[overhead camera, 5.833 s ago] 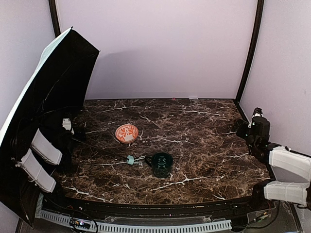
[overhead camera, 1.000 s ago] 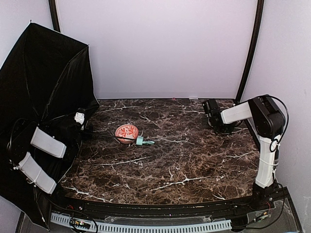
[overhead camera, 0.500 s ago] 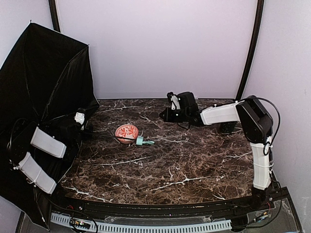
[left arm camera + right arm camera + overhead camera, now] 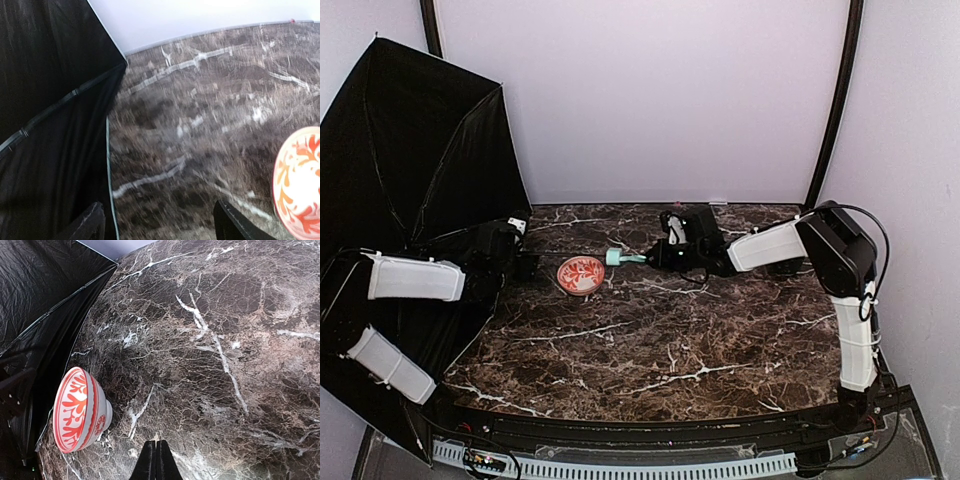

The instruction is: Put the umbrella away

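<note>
Umbrella: open, black underside showing, canopy standing at the left edge of the tabletop. Its mint handle points right, just behind the orange-and-white bowl. Left hand: fingers wide apart, nothing between them, beside the canopy. Right hand: fingers pressed together, nothing seen between them, just beside the handle.

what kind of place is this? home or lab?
Probably a lab test cell, not a home: marble-look table boxed in by plain pale walls, left arm and right arm mounted at its edge, with just an umbrella and bowl.
</note>
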You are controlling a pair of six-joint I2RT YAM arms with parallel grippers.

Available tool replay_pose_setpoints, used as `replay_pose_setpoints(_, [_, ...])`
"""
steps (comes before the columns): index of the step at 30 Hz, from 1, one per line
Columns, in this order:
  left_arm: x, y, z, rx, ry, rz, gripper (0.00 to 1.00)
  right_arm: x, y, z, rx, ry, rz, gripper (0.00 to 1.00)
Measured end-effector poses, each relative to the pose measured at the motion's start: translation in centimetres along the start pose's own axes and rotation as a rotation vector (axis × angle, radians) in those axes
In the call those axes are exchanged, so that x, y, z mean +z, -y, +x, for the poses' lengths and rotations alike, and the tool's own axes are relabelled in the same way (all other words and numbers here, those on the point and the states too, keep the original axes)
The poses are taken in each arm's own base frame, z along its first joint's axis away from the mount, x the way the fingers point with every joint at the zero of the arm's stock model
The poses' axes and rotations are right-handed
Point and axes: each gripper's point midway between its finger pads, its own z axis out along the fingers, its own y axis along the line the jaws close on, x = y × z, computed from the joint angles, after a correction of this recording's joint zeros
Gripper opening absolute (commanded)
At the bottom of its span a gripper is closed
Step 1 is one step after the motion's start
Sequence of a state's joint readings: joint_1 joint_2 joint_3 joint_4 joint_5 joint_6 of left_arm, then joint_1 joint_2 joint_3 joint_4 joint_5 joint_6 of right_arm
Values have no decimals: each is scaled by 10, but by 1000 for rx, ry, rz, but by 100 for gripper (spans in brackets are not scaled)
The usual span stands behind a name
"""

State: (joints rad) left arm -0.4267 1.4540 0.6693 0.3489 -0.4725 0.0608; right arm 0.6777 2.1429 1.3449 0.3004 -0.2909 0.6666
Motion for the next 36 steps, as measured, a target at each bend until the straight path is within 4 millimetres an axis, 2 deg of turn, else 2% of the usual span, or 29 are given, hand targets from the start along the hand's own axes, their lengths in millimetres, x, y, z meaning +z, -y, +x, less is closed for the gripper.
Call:
replay_pose_setpoints(3, [-5, 11, 20, -83, -103, 68, 72, 0, -1, -1, 3, 2, -4, 0])
replay_pose_setpoints(5, [-10, 16, 30, -142, -141, 106, 65, 0, -2, -2, 3, 8, -11, 0])
replay_pose_setpoints(11, [-11, 34, 49, -251, -204, 162, 59, -4, -5, -2, 2, 23, -27, 0])
replay_pose_setpoints(15, [-8, 51, 64, -240, -243, 168, 74, -11, -6, -1, -3, 26, -30, 0])
replay_pose_setpoints(17, [-13, 59, 57, -215, -211, 176, 76, -15, -9, -1, -9, 29, -32, 0])
replay_pose_setpoints(19, [-20, 65, 42, -201, -152, 191, 79, -18, -11, -3, -17, 35, -36, 0])
replay_pose_setpoints(24, [-48, 76, -8, -110, 34, 231, 85, -22, -14, -5, -36, 40, -40, 0])
replay_pose_setpoints(28, [-78, 116, -34, 94, 185, 326, 87, -24, -13, -3, -50, 36, -36, 0])
replay_pose_setpoints(31, [-99, 145, -33, 211, 256, 443, 87, -24, -12, -2, -59, 31, -32, 0])
replay_pose_setpoints(36, [-118, 169, -1, 388, 299, 607, 87, -30, -11, 1, -74, 21, -22, 0])
